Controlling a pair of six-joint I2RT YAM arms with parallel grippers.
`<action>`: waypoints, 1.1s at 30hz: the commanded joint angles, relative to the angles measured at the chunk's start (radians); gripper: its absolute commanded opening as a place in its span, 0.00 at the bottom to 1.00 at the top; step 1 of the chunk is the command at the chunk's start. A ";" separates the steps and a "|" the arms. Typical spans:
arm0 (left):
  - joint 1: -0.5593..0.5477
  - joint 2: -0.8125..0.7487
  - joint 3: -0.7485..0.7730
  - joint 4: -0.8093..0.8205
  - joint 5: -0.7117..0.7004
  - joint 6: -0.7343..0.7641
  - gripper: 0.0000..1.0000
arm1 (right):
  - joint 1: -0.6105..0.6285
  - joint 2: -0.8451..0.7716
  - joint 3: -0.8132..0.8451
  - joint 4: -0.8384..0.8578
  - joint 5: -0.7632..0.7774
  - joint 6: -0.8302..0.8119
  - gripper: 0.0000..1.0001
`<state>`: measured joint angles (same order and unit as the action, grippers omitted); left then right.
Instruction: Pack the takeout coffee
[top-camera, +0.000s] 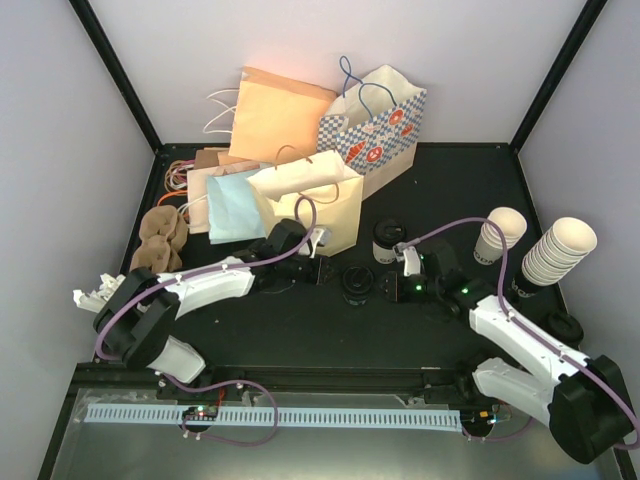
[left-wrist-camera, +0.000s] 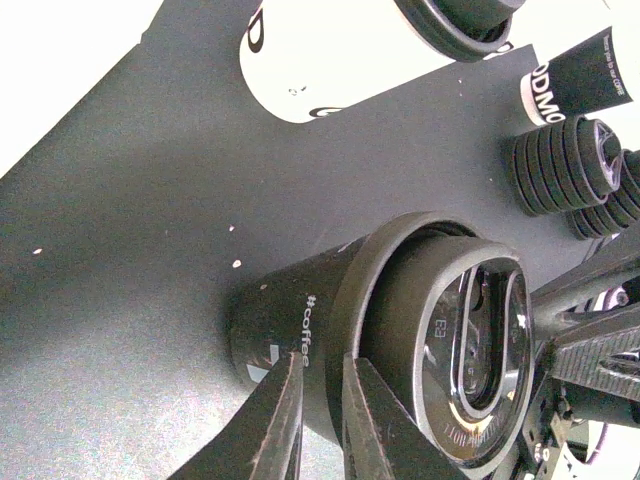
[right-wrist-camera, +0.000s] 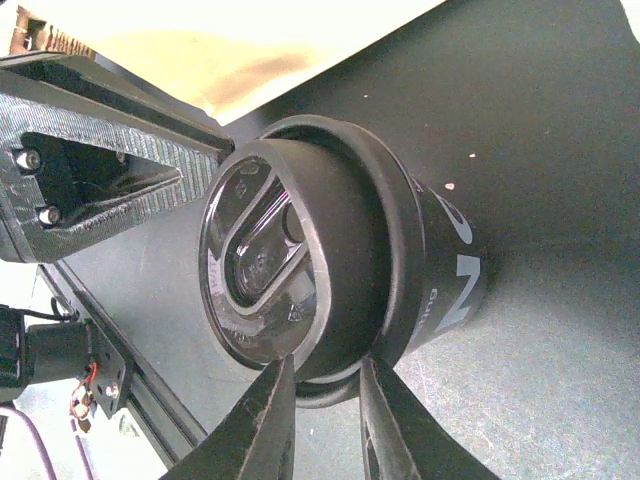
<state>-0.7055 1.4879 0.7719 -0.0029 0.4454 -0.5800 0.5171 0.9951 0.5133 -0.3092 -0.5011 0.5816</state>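
The coffee (top-camera: 358, 283) stands upright on the table (top-camera: 300, 330) between the two arms. It is a matte black paper cup lettered "#coffee" in white, capped with a glossy round black lid. The right jaws are part open beside the lid's raised rim. The left jaws sit nearly pressed together at the opposite rim, though I cannot tell whether they grip it. The table is flat and dull black, flecked with pale specks. Creased paper bags (top-camera: 300, 190) crowd the back, and plain pale walls close in the sides.
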 joint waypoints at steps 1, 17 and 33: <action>-0.007 -0.001 0.044 -0.019 -0.013 0.018 0.15 | 0.006 -0.022 0.035 -0.043 0.040 -0.016 0.23; -0.010 -0.099 0.038 -0.100 -0.047 0.054 0.20 | -0.051 0.076 0.142 -0.091 0.038 -0.155 0.30; -0.276 -0.152 0.184 -0.358 -0.428 0.210 0.55 | -0.145 0.125 0.164 -0.076 -0.015 -0.208 0.30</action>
<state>-0.9070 1.3231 0.8265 -0.2420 0.2096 -0.4728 0.4004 1.1313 0.6720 -0.4038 -0.4831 0.3973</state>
